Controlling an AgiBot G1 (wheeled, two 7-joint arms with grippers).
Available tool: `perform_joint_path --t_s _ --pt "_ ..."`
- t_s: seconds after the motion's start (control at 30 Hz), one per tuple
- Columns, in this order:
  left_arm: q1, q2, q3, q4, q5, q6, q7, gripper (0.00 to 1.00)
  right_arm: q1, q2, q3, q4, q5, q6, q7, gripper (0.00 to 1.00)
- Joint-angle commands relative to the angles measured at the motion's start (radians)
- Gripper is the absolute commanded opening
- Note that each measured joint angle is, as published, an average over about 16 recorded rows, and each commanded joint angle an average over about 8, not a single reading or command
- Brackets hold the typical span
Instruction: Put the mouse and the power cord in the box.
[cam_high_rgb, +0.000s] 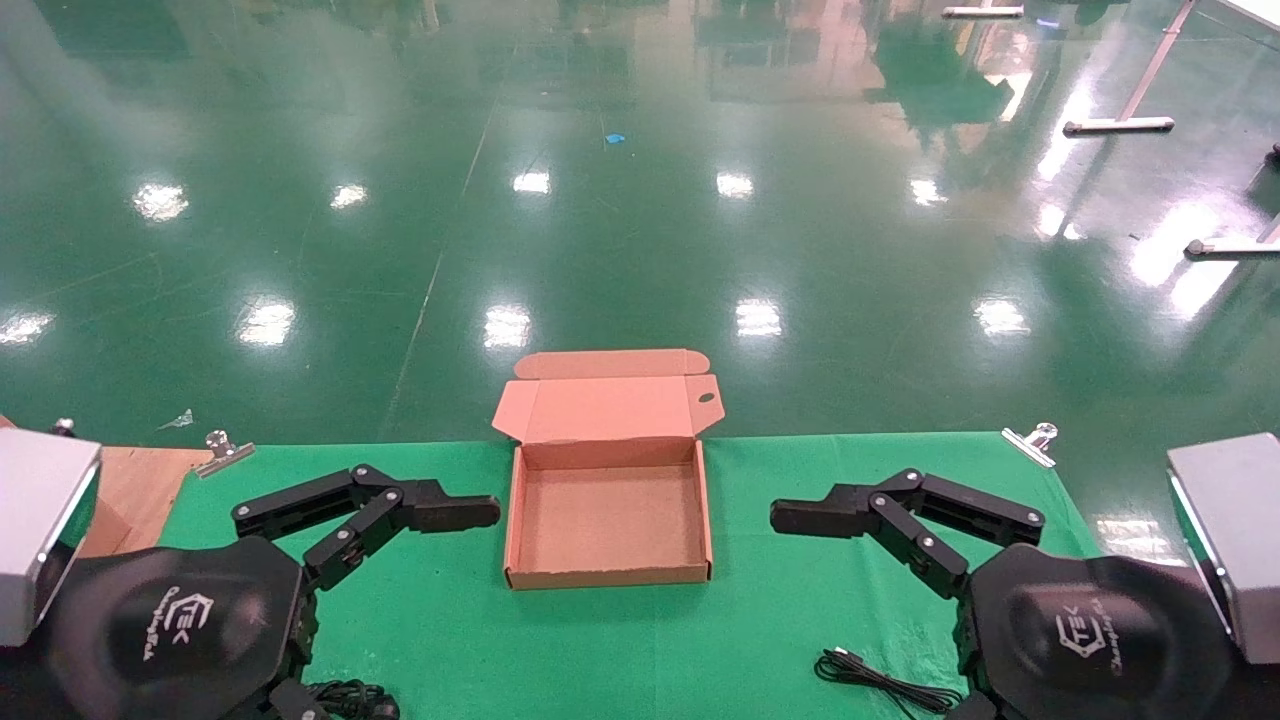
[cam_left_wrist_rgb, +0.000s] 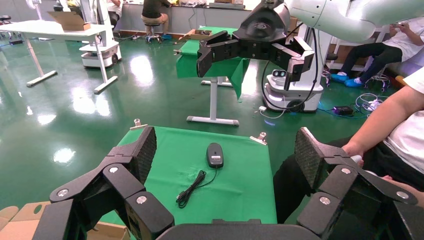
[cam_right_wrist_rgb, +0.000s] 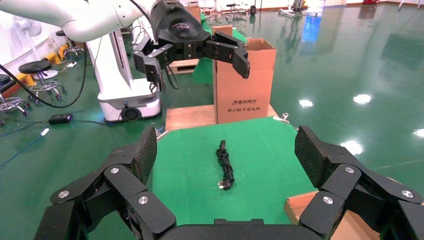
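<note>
The box (cam_high_rgb: 515, 520) lies open in the middle of the green cloth, its flap lid folded back and its inside bare. The mouse (cam_left_wrist_rgb: 215, 154) rests on the cloth's right part, its thin cable (cam_high_rgb: 880, 685) coiled about midway between the front and back edges; in the head view my right arm hides the mouse itself. On the left part lies the bundled power cord (cam_right_wrist_rgb: 224, 165), its end peeking out under my left arm (cam_high_rgb: 350, 697). My left gripper (cam_high_rgb: 480, 512) hovers open just left of the box. My right gripper (cam_high_rgb: 790, 517) hovers open just right of it. Neither holds anything.
A taller brown carton (cam_right_wrist_rgb: 245, 85) stands on a wooden board (cam_high_rgb: 130, 490) beyond the cloth's left edge. Metal clips (cam_high_rgb: 222, 450) (cam_high_rgb: 1035, 440) pin the cloth's far corners. A seated person (cam_left_wrist_rgb: 395, 130) is close to the table's front side. Green floor lies beyond.
</note>
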Motion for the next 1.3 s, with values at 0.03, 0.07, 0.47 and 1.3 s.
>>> perform_joint_path --t_s 0.03,0.07,0.47,1.3 --pt "0.000 0.000 0.000 0.000 0.000 0.000 0.000 1.00 0.000 0.000 0.000 0.000 0.000 0.000 0.000 1.00" --pt "0.000 0.000 0.000 0.000 0.000 0.000 0.000 1.00 0.000 0.000 0.000 0.000 0.000 0.000 0.000 1.00" --pt "0.000 0.000 0.000 0.000 0.000 0.000 0.000 1.00 0.000 0.000 0.000 0.000 0.000 0.000 0.000 1.00" --pt "-0.001 0.002 0.002 0.003 0.003 -0.001 0.001 1.00 -0.001 -0.001 -0.005 -0.003 -0.008 -0.001 0.000 1.00"
